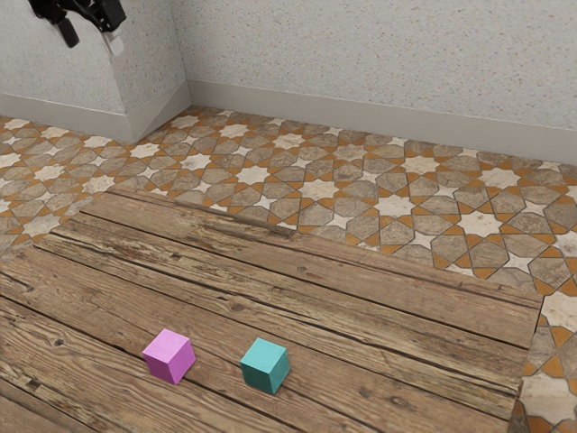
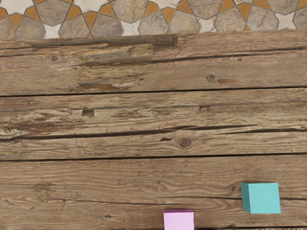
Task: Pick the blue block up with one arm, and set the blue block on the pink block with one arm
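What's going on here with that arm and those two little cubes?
A robot arm is meant to pick up the blue block and set it on the pink block, but nothing has been touched yet. Both blocks sit side by side, apart from each other, near the front of the wooden table. The gripper hangs high above the table, open and holding nothing.

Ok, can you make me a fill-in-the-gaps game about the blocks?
The blue block and the pink block both sit on the wooden ___. In the exterior view, the block further left is ___. The floor is covered in patterned ___.
Missing words: table; pink; tiles.
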